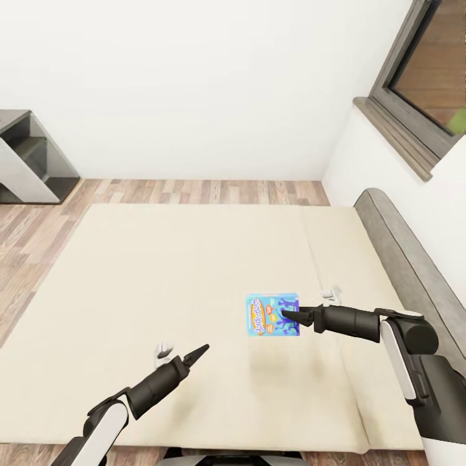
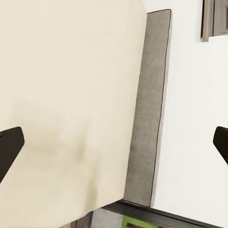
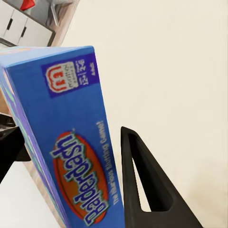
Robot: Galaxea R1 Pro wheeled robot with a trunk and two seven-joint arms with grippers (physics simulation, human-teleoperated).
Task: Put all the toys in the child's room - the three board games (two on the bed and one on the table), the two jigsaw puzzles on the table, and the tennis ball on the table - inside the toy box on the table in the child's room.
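Note:
A blue Balderdash board game box [image 1: 264, 317] hangs a little above the cream bed [image 1: 162, 272], casting a faint shadow on it. My right gripper [image 1: 286, 315] is shut on the box's edge. In the right wrist view the box [image 3: 61, 142] sits between the dark fingers [image 3: 147, 185]. My left gripper [image 1: 197, 355] hovers over the bed's near part, left of the box; the left wrist view shows its fingertips [image 2: 9, 142] wide apart, open with nothing between them. The toy box, table, puzzles and tennis ball are out of view.
A grey padded headboard [image 1: 401, 259] runs along the bed's right side under a window [image 1: 427, 71]. A grey and white shelf unit [image 1: 26, 158] stands at the far left on the wooden floor [image 1: 194, 191]. White walls close the back.

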